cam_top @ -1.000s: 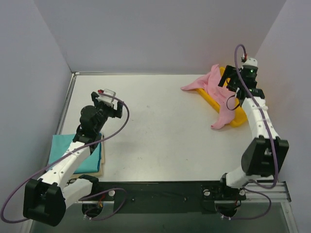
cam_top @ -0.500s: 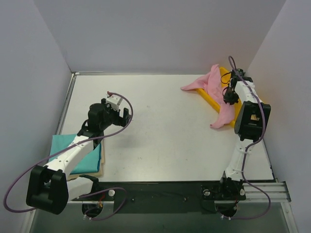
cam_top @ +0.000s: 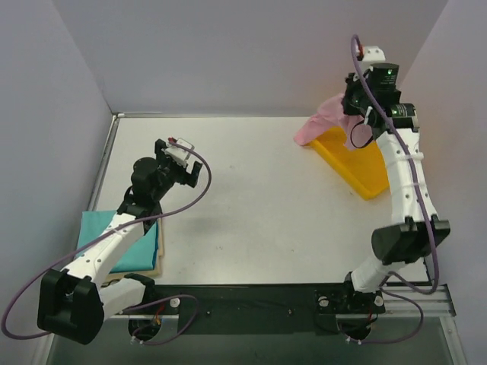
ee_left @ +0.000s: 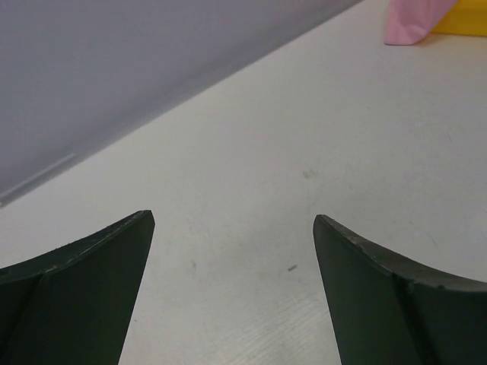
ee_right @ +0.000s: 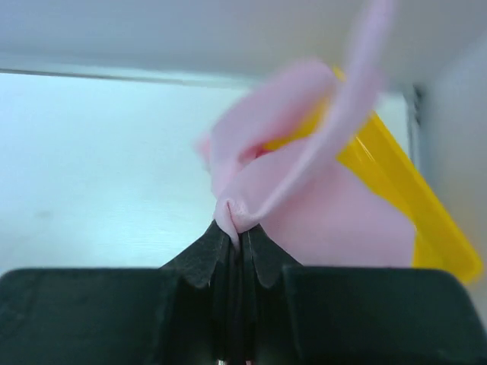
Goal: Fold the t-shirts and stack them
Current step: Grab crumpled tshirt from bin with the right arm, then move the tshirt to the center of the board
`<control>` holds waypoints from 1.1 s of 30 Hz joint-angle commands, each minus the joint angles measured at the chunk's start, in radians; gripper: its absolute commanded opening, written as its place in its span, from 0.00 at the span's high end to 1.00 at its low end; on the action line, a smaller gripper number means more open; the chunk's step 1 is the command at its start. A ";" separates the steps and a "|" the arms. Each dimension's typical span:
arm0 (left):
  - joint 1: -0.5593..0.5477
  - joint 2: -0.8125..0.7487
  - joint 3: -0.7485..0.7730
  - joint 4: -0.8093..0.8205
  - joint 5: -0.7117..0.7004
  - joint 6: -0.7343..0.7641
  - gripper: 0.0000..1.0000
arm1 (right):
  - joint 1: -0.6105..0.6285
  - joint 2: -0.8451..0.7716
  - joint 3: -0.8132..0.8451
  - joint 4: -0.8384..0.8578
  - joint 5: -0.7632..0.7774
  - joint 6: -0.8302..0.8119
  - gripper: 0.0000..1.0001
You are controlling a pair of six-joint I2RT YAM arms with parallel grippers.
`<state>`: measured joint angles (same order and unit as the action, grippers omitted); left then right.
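My right gripper [cam_top: 348, 106] is raised over the far right corner and shut on a bunched fold of the light pink t-shirt [cam_top: 319, 122]. The shirt hangs from it down to the table beside the tray. In the right wrist view the fingertips [ee_right: 242, 232] pinch the pink cloth [ee_right: 319, 205] tightly. The teal t-shirt [cam_top: 122, 242] lies folded at the near left, with a cream edge [cam_top: 159, 255] showing beneath it. My left gripper [cam_top: 181, 166] hovers open over bare table beyond that pile, nothing between its fingers [ee_left: 91, 281].
The yellow plastic tray [cam_top: 358, 163] lies at the far right, below the lifted shirt, close to the right wall. Grey walls close in the table on the left, back and right. In the left wrist view the pink cloth [ee_left: 415, 19] and the tray [ee_left: 468, 26] show far off.
The right gripper dropped onto the pink t-shirt in the tray, shut on it and lifted it up and back, leaving the tray bare. The left gripper shifted slightly over the table, still open.
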<state>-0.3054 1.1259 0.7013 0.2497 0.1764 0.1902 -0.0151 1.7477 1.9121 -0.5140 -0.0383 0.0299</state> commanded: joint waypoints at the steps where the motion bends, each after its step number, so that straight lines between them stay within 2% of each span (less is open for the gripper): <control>1: -0.037 -0.069 0.070 0.140 -0.150 0.172 0.03 | 0.240 -0.308 -0.017 0.191 -0.335 -0.173 1.00; 2: -0.043 -0.077 0.067 0.138 -0.169 0.178 0.03 | 0.253 -0.362 -0.039 0.244 -0.468 -0.153 1.00; 4: -0.057 -0.095 0.063 0.140 -0.207 0.201 0.03 | 0.264 -0.431 -0.114 0.443 -0.643 0.008 1.00; 5: -0.060 -0.109 0.060 0.146 -0.222 0.213 0.03 | 0.264 -0.445 -0.161 0.592 -0.684 0.128 1.00; 8: -0.072 -0.135 0.046 0.155 -0.247 0.230 0.03 | 0.265 -0.467 -0.208 0.729 -0.733 0.293 1.00; 10: -0.078 -0.149 0.038 0.151 -0.253 0.239 0.03 | 0.267 -0.458 -0.232 0.732 -0.724 0.346 1.00; 15: -0.084 -0.170 0.024 0.105 -0.244 0.256 0.03 | 0.274 -0.418 -0.391 0.602 -0.628 0.380 1.00; 20: -0.086 -0.172 -0.023 0.043 -0.230 0.288 0.03 | 0.273 -0.302 -0.524 0.467 -0.529 0.387 1.00; 22: -0.086 -0.166 -0.051 0.030 -0.227 0.290 0.03 | 0.270 -0.230 -0.539 0.415 -0.473 0.369 0.87; 23: -0.086 -0.161 -0.063 0.022 -0.226 0.285 0.03 | 0.270 -0.170 -0.532 0.385 -0.407 0.366 0.56; 25: -0.089 -0.155 -0.074 -0.016 -0.206 0.269 0.03 | 0.264 -0.075 -0.449 0.206 -0.292 0.317 0.36; 27: -0.095 -0.150 -0.074 -0.090 -0.110 0.253 0.03 | 0.259 -0.012 -0.374 0.059 -0.165 0.268 0.34; 28: -0.100 -0.149 -0.068 -0.152 -0.059 0.255 0.07 | 0.260 -0.007 -0.372 0.022 -0.126 0.242 0.32; 31: -0.126 -0.135 -0.042 -0.352 0.232 0.365 0.19 | 0.259 -0.063 -0.438 0.015 -0.042 0.222 0.32; 33: -0.164 -0.114 -0.019 -0.476 0.337 0.400 0.23 | 0.262 -0.100 -0.499 0.017 -0.037 0.199 0.32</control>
<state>-0.4110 0.9855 0.6258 0.0452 0.1841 0.4934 0.2493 1.7741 1.4563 -0.4091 -0.2192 0.3008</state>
